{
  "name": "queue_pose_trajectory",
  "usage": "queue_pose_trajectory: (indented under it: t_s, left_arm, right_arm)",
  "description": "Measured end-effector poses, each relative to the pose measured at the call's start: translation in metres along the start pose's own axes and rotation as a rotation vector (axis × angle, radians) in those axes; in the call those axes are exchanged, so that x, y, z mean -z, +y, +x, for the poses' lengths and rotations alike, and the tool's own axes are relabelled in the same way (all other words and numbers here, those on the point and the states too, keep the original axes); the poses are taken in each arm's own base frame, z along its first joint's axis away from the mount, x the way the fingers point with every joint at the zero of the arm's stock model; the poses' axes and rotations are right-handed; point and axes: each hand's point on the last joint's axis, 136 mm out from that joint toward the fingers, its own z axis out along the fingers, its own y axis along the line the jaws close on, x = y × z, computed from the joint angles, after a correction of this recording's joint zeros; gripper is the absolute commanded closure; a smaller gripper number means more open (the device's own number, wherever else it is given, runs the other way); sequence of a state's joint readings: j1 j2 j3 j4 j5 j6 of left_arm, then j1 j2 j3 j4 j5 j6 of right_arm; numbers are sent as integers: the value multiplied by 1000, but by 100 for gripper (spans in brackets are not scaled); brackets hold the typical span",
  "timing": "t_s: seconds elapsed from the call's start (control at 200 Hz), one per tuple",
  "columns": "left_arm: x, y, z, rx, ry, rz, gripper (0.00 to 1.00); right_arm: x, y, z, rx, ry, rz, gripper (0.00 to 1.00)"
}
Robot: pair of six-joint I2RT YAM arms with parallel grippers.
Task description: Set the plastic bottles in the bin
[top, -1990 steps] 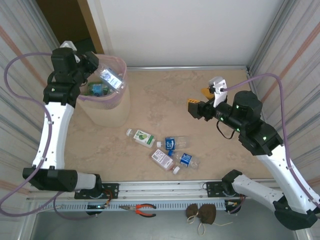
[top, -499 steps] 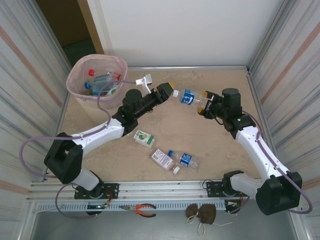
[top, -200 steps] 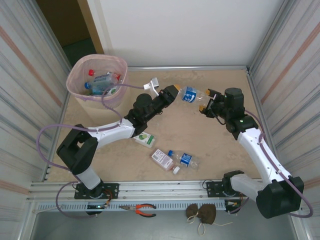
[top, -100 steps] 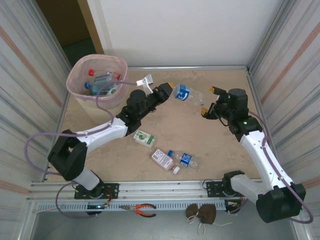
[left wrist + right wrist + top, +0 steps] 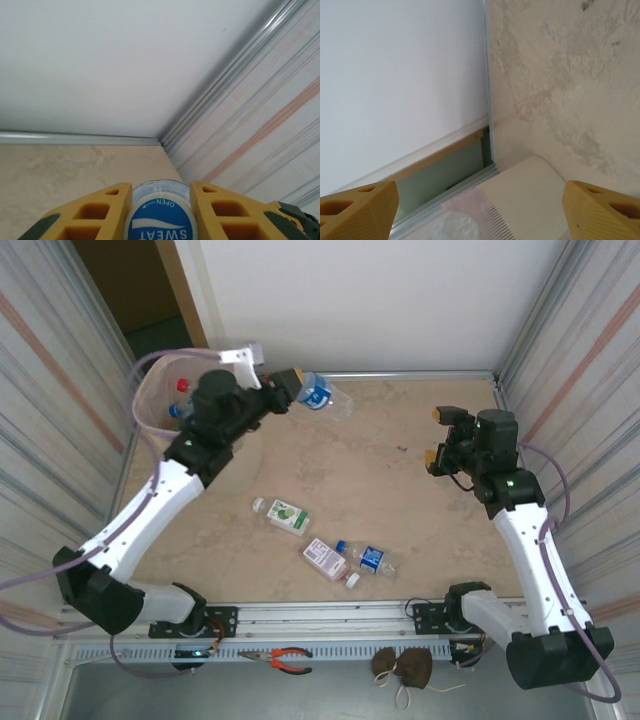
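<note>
Our left gripper [image 5: 288,380] clamps the bottle [image 5: 320,397], its long axis pointing right, with the bin [image 5: 143,392] close on the left, while our right gripper [image 5: 438,437] is wide and empty.

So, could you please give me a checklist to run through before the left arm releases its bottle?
1. Left gripper shut on the held bottle: ok.
2. Held bottle above the bin opening: not ok; it hangs to the right of the rim, over the table.
3. Right gripper open, empty and well apart from the left arm: ok.
4. Room left in the bin: cannot tell; the left arm covers much of the opening.
5. Bottles yet to collect located: ok; green-labelled bottle, pink-labelled bottle and blue-labelled bottle lie on the table.
</note>
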State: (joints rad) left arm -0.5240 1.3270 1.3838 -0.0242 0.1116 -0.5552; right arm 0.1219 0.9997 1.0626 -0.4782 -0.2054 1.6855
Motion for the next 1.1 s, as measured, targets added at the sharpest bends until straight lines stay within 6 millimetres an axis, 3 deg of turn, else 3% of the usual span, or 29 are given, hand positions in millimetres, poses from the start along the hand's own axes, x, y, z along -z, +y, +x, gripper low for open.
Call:
queue_pose_trajectory:
  t_s: [0.23, 0.446, 0.762, 0.922, 1.097]
  left_arm:
    - [43, 15, -62, -203, 19, -126, 89]
    - [78, 48, -80, -331, 85, -279, 92]
    - [122, 83, -122, -482, 95, -498, 97]
    - [132, 104, -137, -536, 125, -588, 100]
    - [125, 140, -139, -575, 217, -683, 100]
  right_arm:
    - [-6, 9, 0, 258, 1, 7, 14]
    - [-2, 19, 2, 418, 5, -18, 15]
    - [-10, 13, 5, 464, 40, 5, 15]
    - [-11, 12, 7, 467, 54, 7, 15]
    - [-12, 12, 7, 470, 55, 7, 15]
